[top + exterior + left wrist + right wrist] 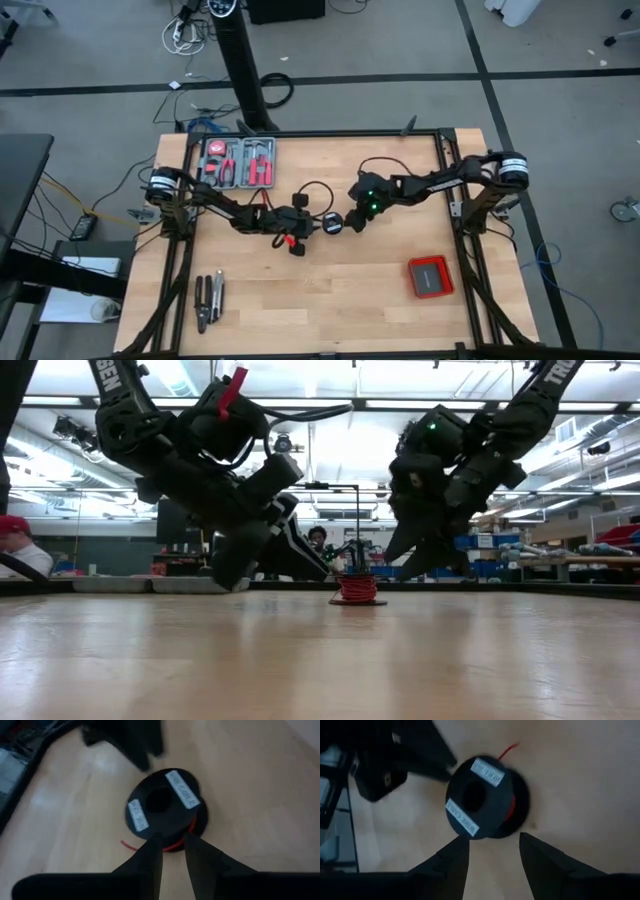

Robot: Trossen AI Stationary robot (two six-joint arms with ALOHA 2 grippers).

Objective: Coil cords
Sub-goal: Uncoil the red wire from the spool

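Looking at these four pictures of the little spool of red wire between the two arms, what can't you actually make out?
- Writing on the white labels on the spool: blurred in both wrist views.
- How much red wire is wound: the spool's top flange covers it in the wrist views; too small in the high view.
- Contents of the red box: too small in the high view.

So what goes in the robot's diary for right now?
spool: wound red, on table | left gripper: open beside it | right gripper: open, opposite side
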